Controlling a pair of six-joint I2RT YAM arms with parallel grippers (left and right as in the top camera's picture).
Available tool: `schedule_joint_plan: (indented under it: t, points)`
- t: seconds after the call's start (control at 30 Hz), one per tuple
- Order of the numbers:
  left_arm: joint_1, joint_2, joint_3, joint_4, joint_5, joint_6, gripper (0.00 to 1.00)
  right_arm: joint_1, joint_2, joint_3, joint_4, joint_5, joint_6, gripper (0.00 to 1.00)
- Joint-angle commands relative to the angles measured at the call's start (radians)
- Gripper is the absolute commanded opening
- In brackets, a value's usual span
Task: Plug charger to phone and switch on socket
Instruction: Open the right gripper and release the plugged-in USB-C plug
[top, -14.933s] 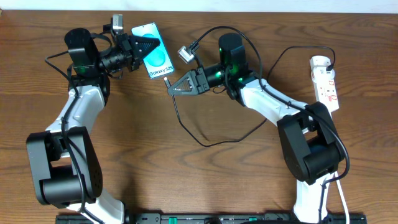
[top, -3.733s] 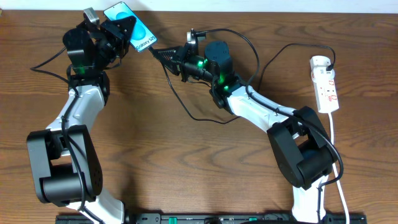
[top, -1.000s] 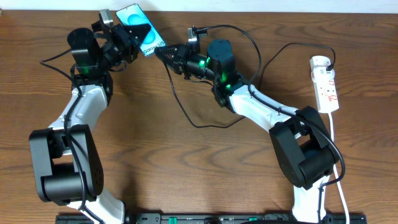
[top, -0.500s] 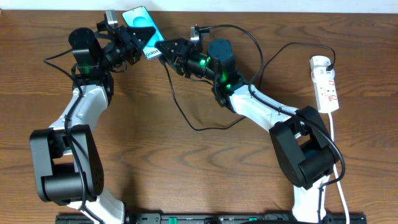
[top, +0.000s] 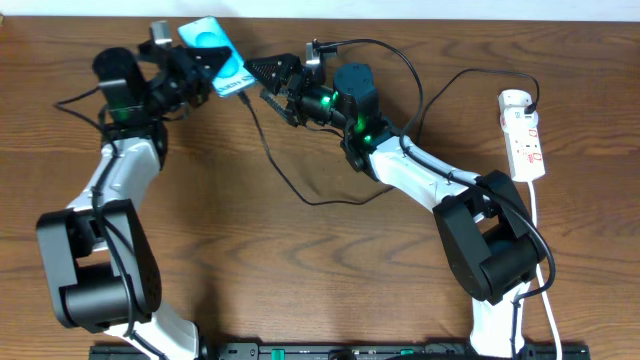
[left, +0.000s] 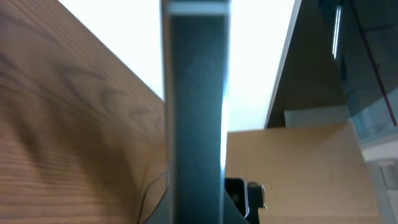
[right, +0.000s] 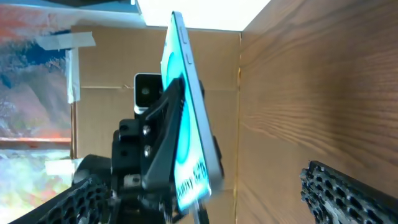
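The phone (top: 212, 45), cyan-screened, is raised over the table's far edge with my left gripper (top: 203, 66) shut on it. In the right wrist view the phone (right: 186, 106) stands edge-on and tilted, black fingers (right: 158, 137) clamped across it. The charger (top: 270, 160), a thin black cable, has its plug tip (right: 198, 210) at the phone's lower end. My right gripper (top: 263, 82) stands open just right of that end, its pads (right: 348, 193) wide apart and holding nothing. The left wrist view shows mostly the phone's dark edge (left: 196, 112). The socket (top: 523, 135) lies at the far right.
The black cable loops across the middle of the table (top: 340, 200) and runs right to a black plug (top: 533, 100) at the socket's top. A thick white cord (top: 540, 260) leaves the socket toward the front edge. Cardboard (right: 99, 106) stands at the left and right ends of the table.
My right gripper has opened and let go of the plug tip, which stays at the phone's end. The left gripper has carried the phone a little to the left.
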Motion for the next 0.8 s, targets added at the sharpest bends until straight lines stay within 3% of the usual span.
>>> schedule_joint_plan:
  t: [0.0,0.27,0.53,0.77]
  points:
    - [0.036,-0.014,0.009,0.013,0.055,0.020,0.07,-0.012,-0.002,0.010,-0.008,-0.057,-0.047,0.99]
    - [0.076,-0.014,0.009,0.018,0.194,0.021,0.07,-0.042,-0.002,0.010,-0.110,-0.268,-0.180,0.99]
    - [0.078,-0.014,0.009,0.131,0.364,0.023,0.07,-0.055,-0.002,0.010,-0.217,-0.501,-0.343,0.99]
    - [0.078,-0.014,0.009,0.138,0.414,0.113,0.07,-0.061,-0.002,0.010,-0.222,-0.607,-0.387,0.99]
